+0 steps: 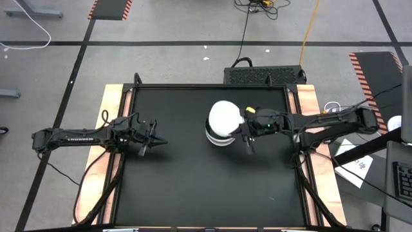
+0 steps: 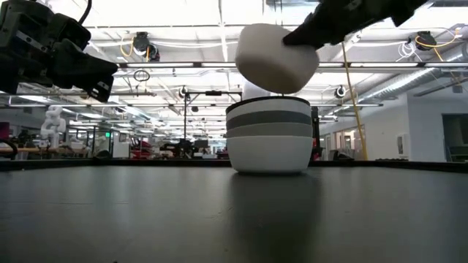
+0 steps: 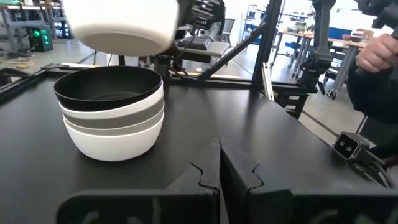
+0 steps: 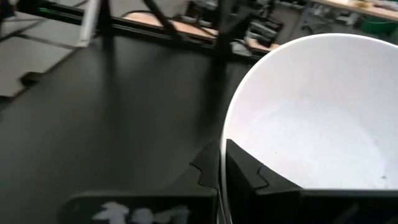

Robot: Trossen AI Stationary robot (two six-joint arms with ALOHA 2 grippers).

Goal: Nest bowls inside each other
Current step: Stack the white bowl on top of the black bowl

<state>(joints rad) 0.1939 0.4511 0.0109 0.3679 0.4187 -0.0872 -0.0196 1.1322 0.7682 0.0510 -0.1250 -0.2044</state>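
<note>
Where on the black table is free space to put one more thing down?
The black table is bare along its whole near half and between the left gripper and the bowl stack. It is crowded only at the stack, where the right gripper holds a white bowl above it.

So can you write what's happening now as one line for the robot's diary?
right claw: shut on white bowl | bowl: above stack, tilted, not in | stack top: black | left claw: shut, apart

I'm seeing a white bowl (image 2: 276, 57) showing plain white above a stack (image 2: 268, 135) banding black, grey, white; the desk (image 1: 187, 187) is showing matte black, wood-edged.
</note>
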